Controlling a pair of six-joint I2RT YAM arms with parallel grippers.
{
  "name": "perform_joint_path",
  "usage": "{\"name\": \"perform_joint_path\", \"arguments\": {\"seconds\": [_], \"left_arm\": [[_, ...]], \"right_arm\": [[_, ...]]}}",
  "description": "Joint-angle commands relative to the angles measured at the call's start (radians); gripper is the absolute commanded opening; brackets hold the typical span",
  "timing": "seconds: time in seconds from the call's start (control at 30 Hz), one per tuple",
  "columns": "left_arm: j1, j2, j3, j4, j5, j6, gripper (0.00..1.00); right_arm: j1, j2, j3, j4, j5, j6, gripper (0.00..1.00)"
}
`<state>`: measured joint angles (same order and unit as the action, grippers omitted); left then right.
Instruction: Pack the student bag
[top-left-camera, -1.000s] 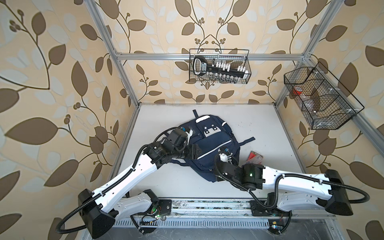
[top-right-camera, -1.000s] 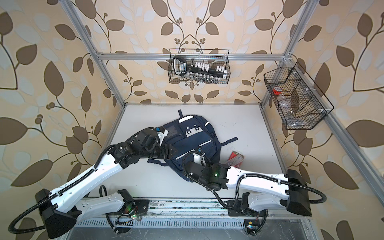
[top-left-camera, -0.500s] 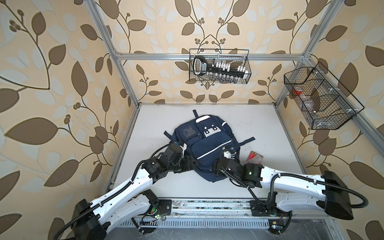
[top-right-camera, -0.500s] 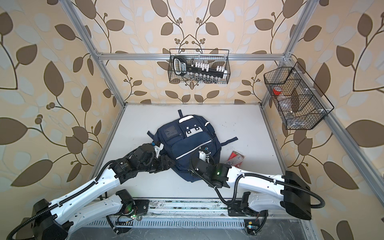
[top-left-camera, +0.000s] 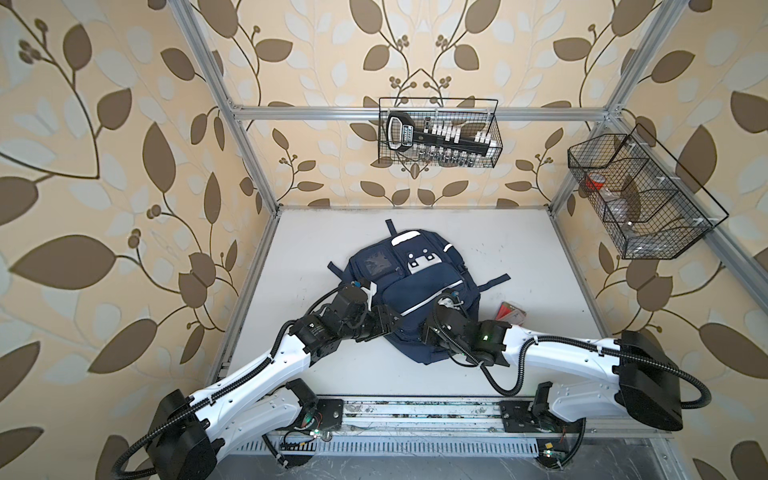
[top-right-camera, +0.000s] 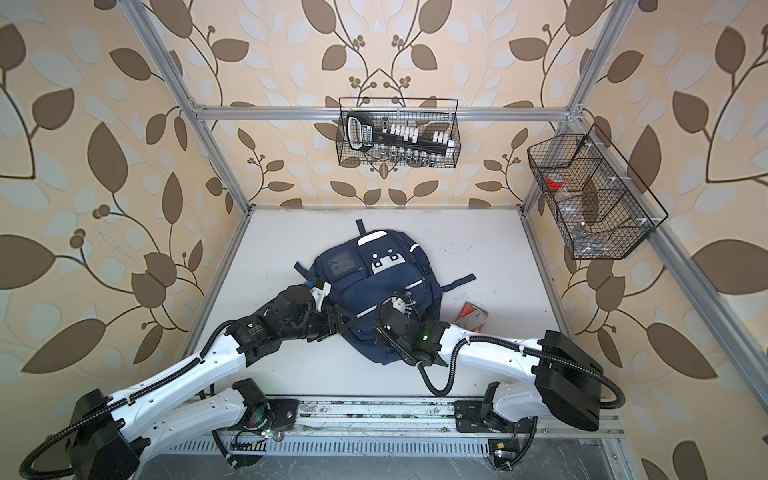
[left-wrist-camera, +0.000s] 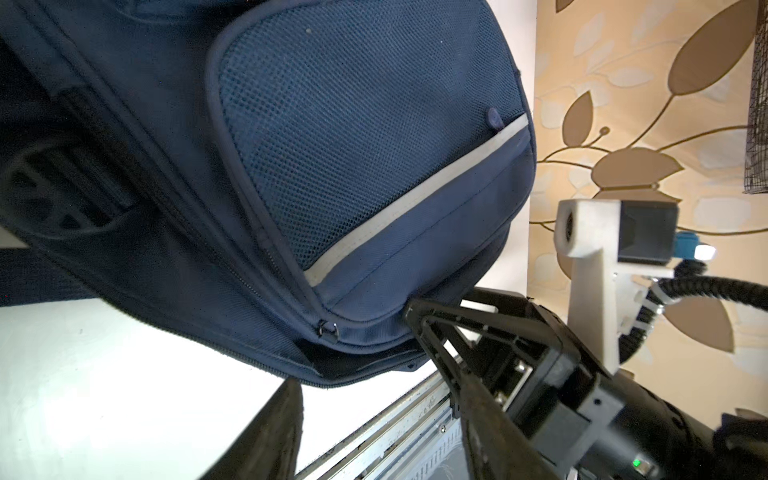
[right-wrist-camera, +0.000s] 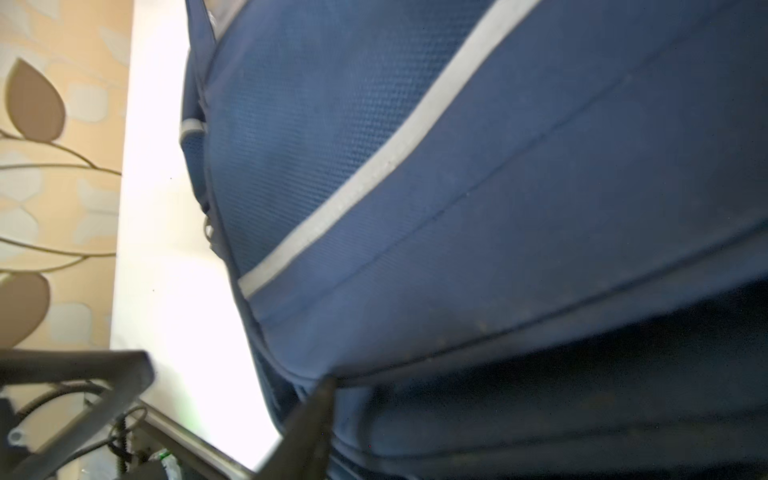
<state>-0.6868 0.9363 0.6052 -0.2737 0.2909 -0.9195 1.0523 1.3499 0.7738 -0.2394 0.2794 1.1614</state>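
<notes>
Because soft and saggy, pinch student bag (top-left-camera: 419, 299) by near seam with parted left tool (top-left-camera: 394, 326), right tool (top-left-camera: 426, 332) state unclear.

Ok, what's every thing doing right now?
student bag: lying flat, front up, unzipped at the near edge.
left end effector: open, at the bag's near edge.
right end effector: open, one finger touching the bag.
red packet: lying flat beside the bag.
back wire basket: hanging, filled.
</notes>
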Motion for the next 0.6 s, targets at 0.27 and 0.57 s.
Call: {"name": "perform_joint_path", "arguments": {"seconds": [0.27, 0.57], "left_arm": [[-0.007, -0.007, -0.065, 0.138, 0.036, -0.135, 0.59], [-0.037, 0.046, -0.221, 0.420, 0.016, -0.455, 0.61]], "right_arm": [[-0.041, -0.007, 0.157, -0.040, -0.017, -0.033, 0.10], [-0.048, 0.002, 0.159, -0.026, -0.041, -0.035, 0.10]]}}
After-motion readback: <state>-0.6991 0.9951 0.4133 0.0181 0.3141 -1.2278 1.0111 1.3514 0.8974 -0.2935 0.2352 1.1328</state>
